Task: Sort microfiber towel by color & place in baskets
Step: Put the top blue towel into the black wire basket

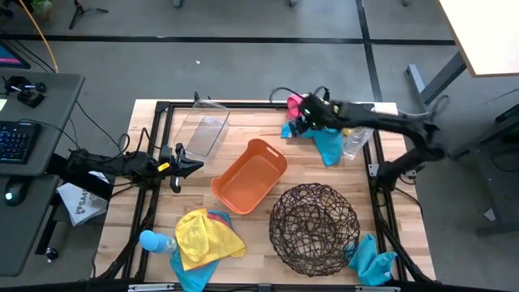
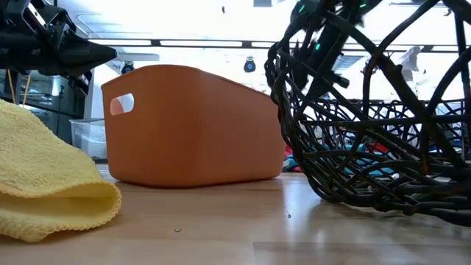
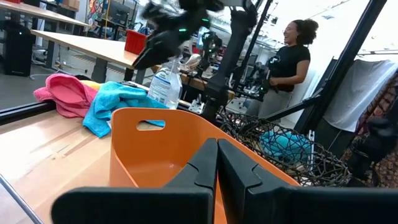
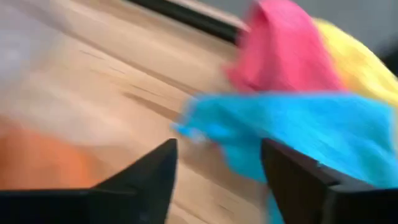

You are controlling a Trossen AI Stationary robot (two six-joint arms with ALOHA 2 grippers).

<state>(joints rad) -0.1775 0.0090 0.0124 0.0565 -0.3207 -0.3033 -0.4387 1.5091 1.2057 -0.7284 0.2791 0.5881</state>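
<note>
My right gripper [image 1: 298,120] is open and hovers over a pile of towels at the table's far right: a pink towel [image 1: 293,102], a sky-blue towel [image 1: 327,144] and a yellow one [image 4: 354,62]. In the right wrist view its fingers [image 4: 149,180] stand wide apart with the blue towel [image 4: 292,124] and the pink towel [image 4: 280,50] just ahead. My left gripper [image 1: 183,162] is shut and empty, left of the orange tub [image 1: 250,174]. The clear bin [image 1: 203,130] and the wire basket [image 1: 314,227] rest on the table.
A yellow towel [image 1: 207,235] lies over blue and pink towels at the near left, beside a bottle [image 1: 154,241]. Another blue towel [image 1: 373,259] lies at the near right. A clear bottle [image 1: 354,142] stands by the far pile. A person [image 3: 289,62] stands beyond the table.
</note>
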